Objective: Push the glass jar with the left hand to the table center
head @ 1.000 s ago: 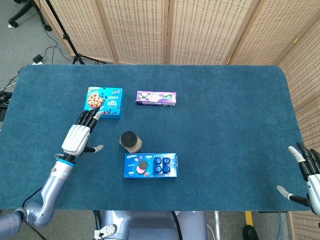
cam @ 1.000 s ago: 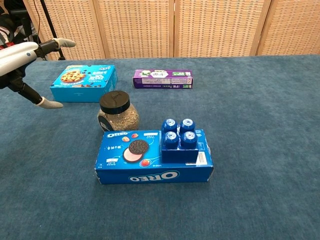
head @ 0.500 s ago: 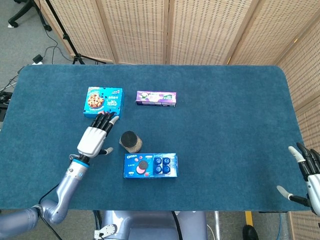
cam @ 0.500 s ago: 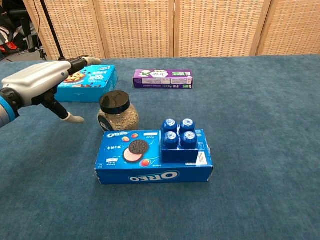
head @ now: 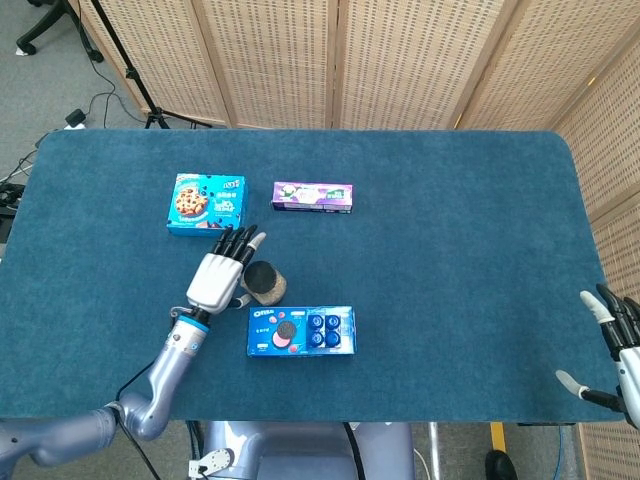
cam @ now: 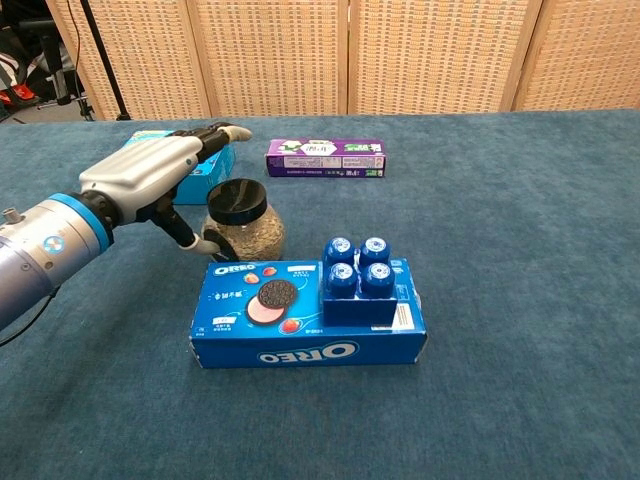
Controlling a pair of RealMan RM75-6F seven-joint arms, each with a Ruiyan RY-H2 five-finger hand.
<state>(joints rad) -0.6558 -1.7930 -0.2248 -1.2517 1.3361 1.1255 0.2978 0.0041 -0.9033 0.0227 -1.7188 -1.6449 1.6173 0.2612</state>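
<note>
Left robot hand [head: 216,277]: fingers spread, newly arrived against glass jar [head: 264,283]; jar barely moved, push toward tabletop [head: 450,250] centre now starting

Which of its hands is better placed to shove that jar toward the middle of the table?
The left hand. It sits right beside the jar, on its outer side, apparently touching it, so a sideways push looks likely to carry the jar inward. The right hand rests far off at the table's opposite edge.
</note>
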